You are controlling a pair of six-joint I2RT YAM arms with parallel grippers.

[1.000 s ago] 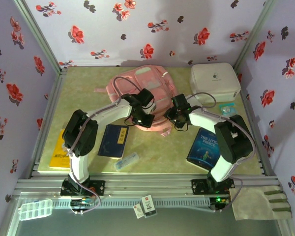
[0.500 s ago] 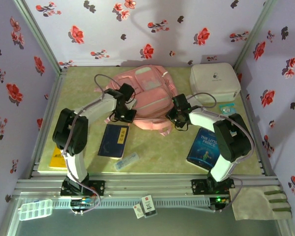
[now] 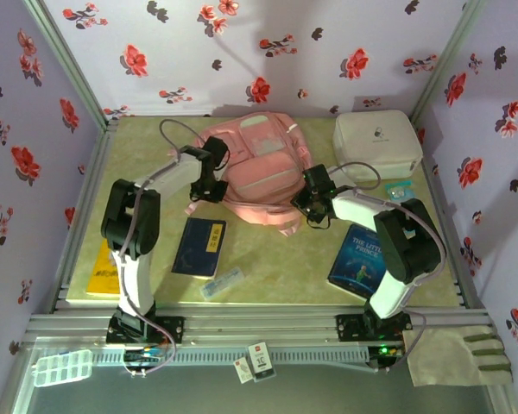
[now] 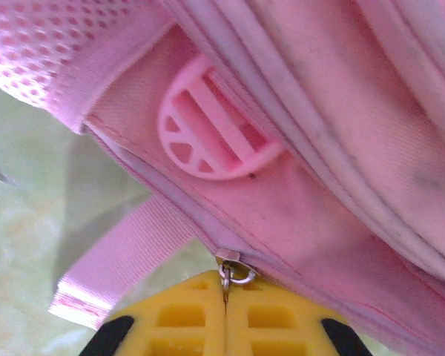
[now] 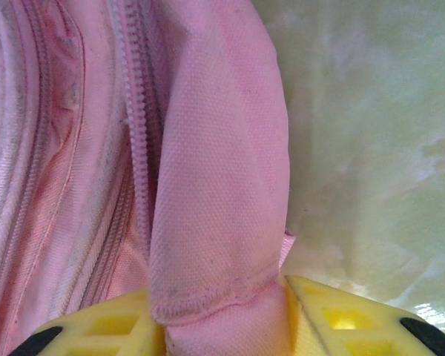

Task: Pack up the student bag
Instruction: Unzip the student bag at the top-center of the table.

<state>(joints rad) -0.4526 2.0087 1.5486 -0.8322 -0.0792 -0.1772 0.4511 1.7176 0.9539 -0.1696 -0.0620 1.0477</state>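
The student bag [image 3: 259, 168] looks soft, limp; my left hand [image 4: 224, 288] pinches its zip pull [image 4: 234, 273], my right hand [image 5: 222, 311] a fold [image 5: 215, 215].

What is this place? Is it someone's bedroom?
Probably not. It looks like a robot test booth. Flowered walls sit in a metal frame, a left arm and a right arm are bolted at the table edge, and a bag and a book are laid out.

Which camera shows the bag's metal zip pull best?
Left wrist: the zip pull sits close up, pinched between shut yellow fingers. From the top it's too small to tell on the student bag; the right wrist shows other zip teeth.
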